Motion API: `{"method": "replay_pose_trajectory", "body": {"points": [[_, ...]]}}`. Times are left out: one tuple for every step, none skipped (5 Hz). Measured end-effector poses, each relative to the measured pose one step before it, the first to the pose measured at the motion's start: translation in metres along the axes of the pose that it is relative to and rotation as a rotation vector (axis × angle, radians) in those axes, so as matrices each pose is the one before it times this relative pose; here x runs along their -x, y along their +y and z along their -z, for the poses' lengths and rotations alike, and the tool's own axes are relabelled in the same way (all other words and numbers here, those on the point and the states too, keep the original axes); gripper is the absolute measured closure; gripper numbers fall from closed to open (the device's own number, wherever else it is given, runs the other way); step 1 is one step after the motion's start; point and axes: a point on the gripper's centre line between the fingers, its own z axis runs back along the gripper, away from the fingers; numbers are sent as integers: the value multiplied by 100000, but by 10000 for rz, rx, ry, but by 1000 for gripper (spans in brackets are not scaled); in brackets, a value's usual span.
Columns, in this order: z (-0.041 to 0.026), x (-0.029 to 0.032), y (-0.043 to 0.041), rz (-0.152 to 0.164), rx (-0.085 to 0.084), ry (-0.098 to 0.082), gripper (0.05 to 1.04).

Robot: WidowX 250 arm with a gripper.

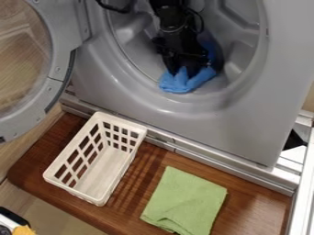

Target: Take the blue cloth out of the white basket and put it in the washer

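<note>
Tool (183, 73) touching blue cloth (179, 84) inside washer (202, 126); white basket (103, 173) below.

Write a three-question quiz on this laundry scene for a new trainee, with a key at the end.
1. True or false: the washer's round door stands open.
2. Fill in the colour: on the wooden board, beside the white basket, lies a ____ cloth.
3. Choose one. The blue cloth is:
a) inside the basket
b) flat on the board
c) in the washer's opening, at the gripper

Key: 1 true; 2 green; 3 c
</note>
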Motion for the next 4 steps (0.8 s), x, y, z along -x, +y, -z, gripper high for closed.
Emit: {"method": "replay_pose_trajectory", "body": {"points": [[-228, 464, -164, -18, 24, 21, 95], [-2, 197, -96, 4, 61, 124, 89], [-609, 166, -269, 70, 85, 1, 88], [-1156, -463, -340, 91, 133, -250, 85]]}}
